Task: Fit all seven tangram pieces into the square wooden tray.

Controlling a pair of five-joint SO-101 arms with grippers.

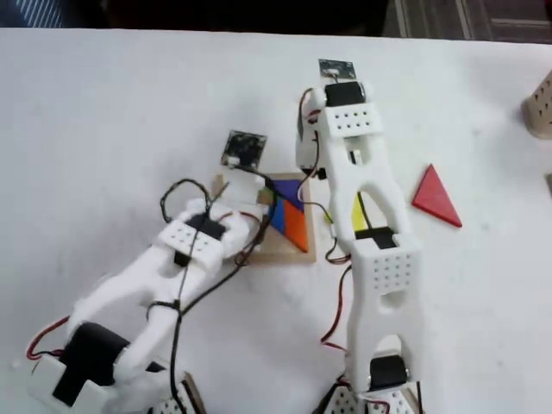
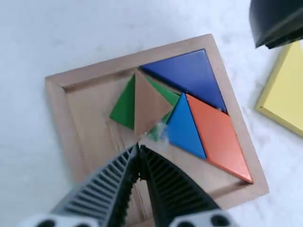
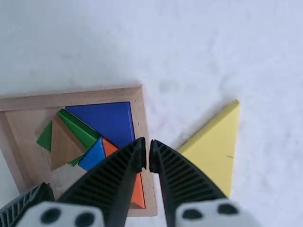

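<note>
**Left gripper** (image 2: 139, 158): on the arm that comes in from the lower left of the high view. Its jaws are closed tip to tip with nothing between them. It hangs over the bare floor of the tray, just beside the loose pieces.

**Tray** (image 2: 56, 109): square and wooden, at centre frame in the high view.
- Seated along one side are a big blue triangle (image 2: 187, 71), an orange slanted piece (image 2: 218, 137) and a small blue triangle (image 2: 184, 127), all edge to edge.
- A green piece (image 2: 123, 106) lies next to them, with a wood-coloured triangle (image 2: 147, 101) overlapping it. These two appear unseated.

**Step in hand (judged):** settling the overlapped pair.
- Push low with the closed tips, one piece at a time.
- Slide the wood-coloured triangle off the green one before pressing either toward the blue edges.
- Push toward a tray wall, as the light tray may skid otherwise.
- Keep the open corner free for the two pieces outside the tray.

**Right gripper** (image 3: 147, 153): its jaws are nearly together with only a slit between them, and they are empty. It hangs over the tray's rim, beside the yellow triangle.

**Yellow triangle** (image 3: 213, 146): flat on the table just right of the tray.

**Red triangle** (image 1: 435, 198): flat on the table, well apart at right of centre.

**Table** (image 1: 103, 129): white and matte. A wooden block with holes (image 1: 541, 108) stands at the right edge, and there is dark floor beyond the top edge.
</note>
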